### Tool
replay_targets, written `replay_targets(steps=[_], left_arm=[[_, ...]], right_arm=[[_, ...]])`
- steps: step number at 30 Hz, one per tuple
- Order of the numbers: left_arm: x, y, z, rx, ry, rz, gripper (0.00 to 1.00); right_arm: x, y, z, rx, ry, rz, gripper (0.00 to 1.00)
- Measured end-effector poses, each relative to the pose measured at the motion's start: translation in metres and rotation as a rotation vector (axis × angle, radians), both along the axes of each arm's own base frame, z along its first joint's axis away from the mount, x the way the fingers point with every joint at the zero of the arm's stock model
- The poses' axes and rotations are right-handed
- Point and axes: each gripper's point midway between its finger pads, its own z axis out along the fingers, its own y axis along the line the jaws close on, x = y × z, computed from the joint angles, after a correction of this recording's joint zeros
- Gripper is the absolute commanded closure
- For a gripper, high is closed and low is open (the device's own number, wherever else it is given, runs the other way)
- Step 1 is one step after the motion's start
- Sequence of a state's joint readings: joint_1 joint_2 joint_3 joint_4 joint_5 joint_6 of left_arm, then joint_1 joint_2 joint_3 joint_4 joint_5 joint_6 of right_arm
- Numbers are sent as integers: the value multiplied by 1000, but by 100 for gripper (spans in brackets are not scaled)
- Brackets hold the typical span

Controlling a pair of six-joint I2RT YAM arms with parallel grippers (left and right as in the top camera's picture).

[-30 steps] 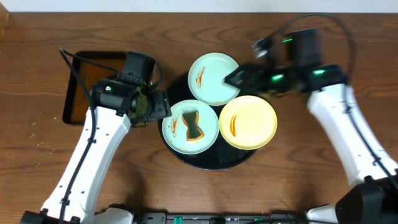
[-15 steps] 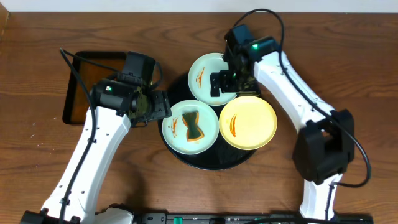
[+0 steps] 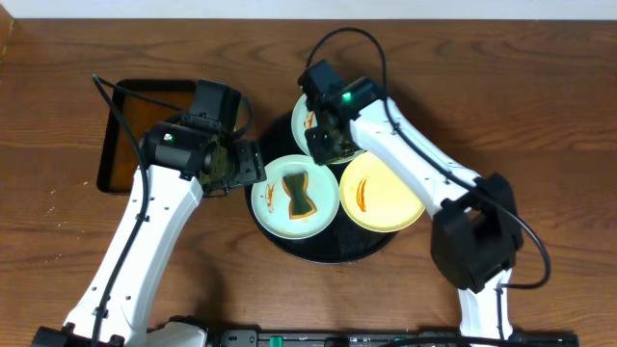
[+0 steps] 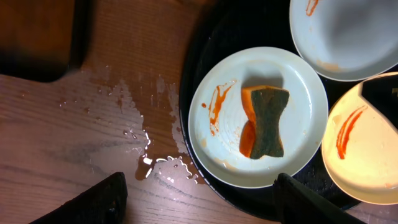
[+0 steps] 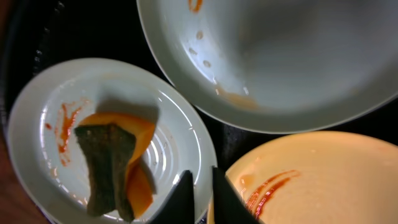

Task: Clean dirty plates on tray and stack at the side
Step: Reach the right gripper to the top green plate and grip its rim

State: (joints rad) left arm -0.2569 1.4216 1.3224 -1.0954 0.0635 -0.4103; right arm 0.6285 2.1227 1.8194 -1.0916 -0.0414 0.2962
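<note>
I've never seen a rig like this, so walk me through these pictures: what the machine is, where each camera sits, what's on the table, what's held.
These are two robot arms at a wooden table, each ending in a two-finger pincer. One picture looks straight down from above; the other two come from cameras on the wrists, so each shows its own fingers at the bottom. On the table sits a round black tray carrying three sauce-smeared plates: a mint plate with a sponge lying on it, a second mint plate and a yellow plate. A rectangular tray lies beside the left arm, and water is spilled next to the round tray. The left pincer is wide open; the right pincer, over the plates, is nearly closed. Neither holds anything.
</note>
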Motion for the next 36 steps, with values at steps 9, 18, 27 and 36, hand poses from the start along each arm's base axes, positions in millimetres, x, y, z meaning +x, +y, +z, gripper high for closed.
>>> replay_targets(steps=[9,18,27,36], left_arm=[[0,0,0,0,0,0,24],[0,0,0,0,0,0,24],[0,0,0,0,0,0,24],[0,0,0,0,-2,0,23]], right_arm=[[-12,2,-44,-79,80,19,74],[-13,3,-46,-61,88,89,71],[-10,-9,-56,-42,109,109,72],[-14,-9,-75,-4,124,125,83]])
